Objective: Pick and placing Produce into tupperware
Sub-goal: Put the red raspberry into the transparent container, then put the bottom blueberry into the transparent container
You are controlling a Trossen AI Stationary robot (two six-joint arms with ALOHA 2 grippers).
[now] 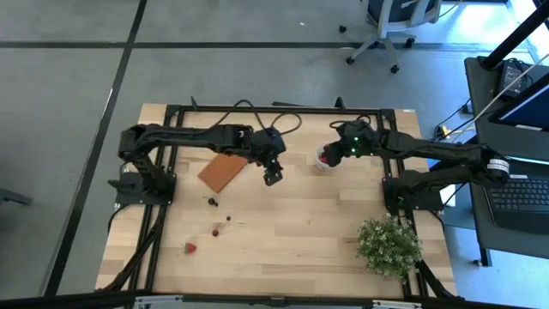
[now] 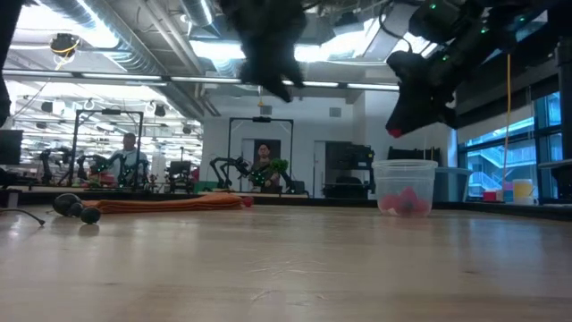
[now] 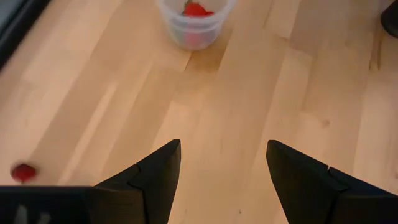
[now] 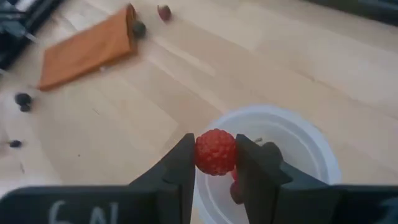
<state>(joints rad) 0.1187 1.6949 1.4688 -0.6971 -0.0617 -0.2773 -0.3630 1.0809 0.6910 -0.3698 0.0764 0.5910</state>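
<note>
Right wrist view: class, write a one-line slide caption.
Right end effector pinches a bumpy red berry directly above the small round translucent plastic cup.

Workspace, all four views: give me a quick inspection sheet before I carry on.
Surface: wooden table, bare planks.
Job's things: cup holds red berries; loose berries lie left.
Clutter: orange cloth, green plant.
Grippers: right gripper shut on a red berry above the cup; left gripper open, empty, mid-table.
Cables: black cable at the far edge.
Surroundings: people in the room beyond.

cup right of cloth, berries in front, plant front right
</note>
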